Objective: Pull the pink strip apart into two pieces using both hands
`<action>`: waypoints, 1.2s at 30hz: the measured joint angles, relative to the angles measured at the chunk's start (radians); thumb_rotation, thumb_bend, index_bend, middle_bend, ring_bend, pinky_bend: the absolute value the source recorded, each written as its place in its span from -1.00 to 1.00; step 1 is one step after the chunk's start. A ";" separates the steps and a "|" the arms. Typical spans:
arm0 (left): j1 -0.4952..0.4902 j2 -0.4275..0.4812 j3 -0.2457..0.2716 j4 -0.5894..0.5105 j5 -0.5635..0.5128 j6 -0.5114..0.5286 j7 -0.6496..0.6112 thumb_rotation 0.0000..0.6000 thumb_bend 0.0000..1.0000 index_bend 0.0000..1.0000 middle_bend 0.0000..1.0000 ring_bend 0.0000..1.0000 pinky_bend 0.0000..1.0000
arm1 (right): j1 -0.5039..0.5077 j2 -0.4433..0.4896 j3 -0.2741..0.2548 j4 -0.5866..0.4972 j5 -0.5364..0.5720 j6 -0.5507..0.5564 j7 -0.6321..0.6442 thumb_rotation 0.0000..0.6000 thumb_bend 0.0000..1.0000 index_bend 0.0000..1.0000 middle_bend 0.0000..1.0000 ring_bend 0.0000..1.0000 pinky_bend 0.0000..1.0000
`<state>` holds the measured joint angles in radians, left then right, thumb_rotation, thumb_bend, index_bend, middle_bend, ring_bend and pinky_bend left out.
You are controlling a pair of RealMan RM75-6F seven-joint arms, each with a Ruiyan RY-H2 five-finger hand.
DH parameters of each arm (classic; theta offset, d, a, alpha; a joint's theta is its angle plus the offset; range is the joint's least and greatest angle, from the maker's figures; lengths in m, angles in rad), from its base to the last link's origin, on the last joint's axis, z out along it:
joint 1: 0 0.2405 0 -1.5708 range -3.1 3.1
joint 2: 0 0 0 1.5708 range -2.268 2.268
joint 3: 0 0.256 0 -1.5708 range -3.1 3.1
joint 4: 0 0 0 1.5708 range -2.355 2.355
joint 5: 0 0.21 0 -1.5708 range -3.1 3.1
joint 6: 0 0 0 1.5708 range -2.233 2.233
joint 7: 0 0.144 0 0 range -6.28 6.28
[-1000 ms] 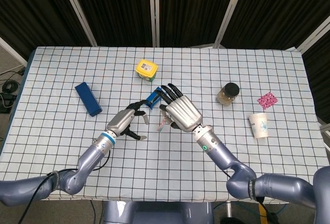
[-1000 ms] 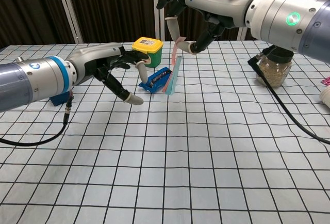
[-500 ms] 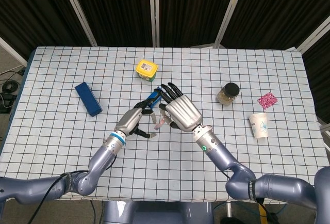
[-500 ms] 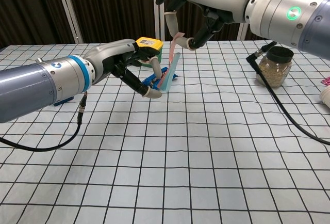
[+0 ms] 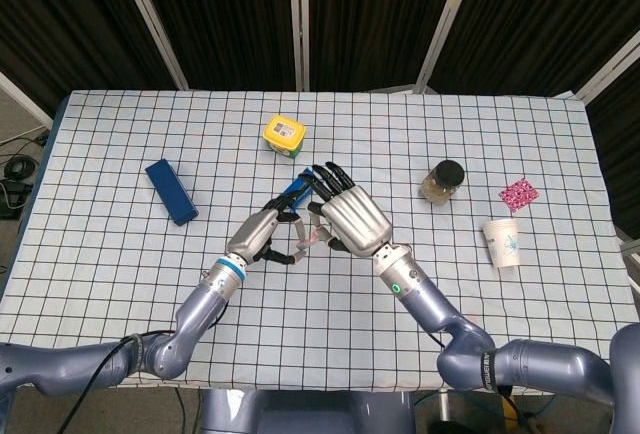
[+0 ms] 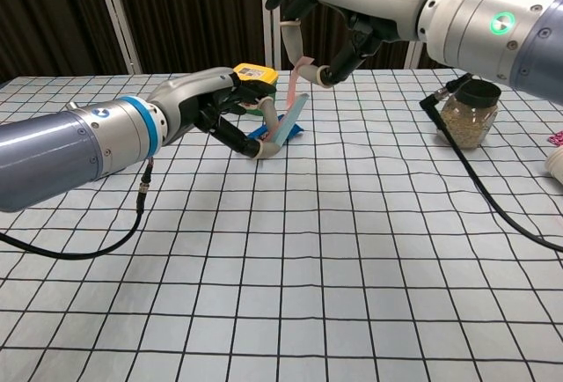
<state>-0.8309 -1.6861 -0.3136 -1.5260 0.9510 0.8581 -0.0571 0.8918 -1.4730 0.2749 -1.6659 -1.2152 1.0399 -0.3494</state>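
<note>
Above the checked tablecloth (image 6: 352, 250), the right hand (image 6: 339, 12) is pinching the pink strip (image 6: 293, 90) at its top end while the left hand (image 6: 224, 109), fingers closing on its lower end, is sitting at seven o'clock from it.

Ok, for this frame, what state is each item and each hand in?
pink strip: still one piece, off the table, top end pinched by the right hand, lower end at the left hand's fingers
right hand: raised, pinching the strip's top
left hand: fingers closing on the strip's lower end
jar: upright, dark lid on
paper cup: upright, open
yellow tub: upright, lid on
blue box: lying flat
</note>
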 measured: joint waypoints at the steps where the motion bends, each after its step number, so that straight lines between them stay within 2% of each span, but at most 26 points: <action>1: 0.000 0.000 0.000 -0.001 -0.001 0.000 -0.001 1.00 -0.36 0.14 -1.00 -1.00 -1.00 | 0.000 0.000 0.000 0.000 0.000 0.000 0.001 1.00 -0.19 0.50 -0.80 -1.00 -1.00; 4: 0.000 0.001 0.000 -0.004 -0.004 0.001 0.001 1.00 -0.36 0.16 -1.00 -1.00 -1.00 | 0.000 0.001 0.000 -0.001 0.000 -0.001 0.003 1.00 -0.20 0.50 -0.80 -1.00 -1.00; 13: 0.000 0.002 -0.003 -0.011 -0.023 -0.003 -0.003 1.00 -0.09 0.24 -1.00 -1.00 -1.00 | -0.002 0.005 -0.001 -0.004 -0.005 0.001 0.012 1.00 -0.20 0.50 -0.80 -1.00 -1.00; 18: -0.001 0.000 -0.005 -0.015 -0.032 0.001 0.001 1.00 -0.04 0.39 -1.00 -1.00 -1.00 | -0.003 0.008 -0.003 -0.004 -0.008 0.001 0.017 1.00 -0.20 0.50 -0.80 -1.00 -1.00; 25: -0.002 0.000 -0.010 -0.021 -0.049 0.005 0.005 1.00 -0.03 0.55 -1.00 -1.00 -1.00 | -0.005 0.011 -0.004 -0.006 -0.016 0.004 0.024 1.00 -0.20 0.50 -0.80 -1.00 -1.00; 36: 0.015 0.003 0.007 -0.001 -0.054 0.007 -0.002 1.00 -0.03 0.57 -1.00 -1.00 -1.00 | -0.020 0.044 -0.001 -0.004 -0.037 0.019 0.049 1.00 -0.20 0.50 -0.79 -1.00 -1.00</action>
<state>-0.8162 -1.6828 -0.3069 -1.5268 0.8966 0.8646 -0.0591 0.8720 -1.4295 0.2742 -1.6697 -1.2524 1.0592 -0.3000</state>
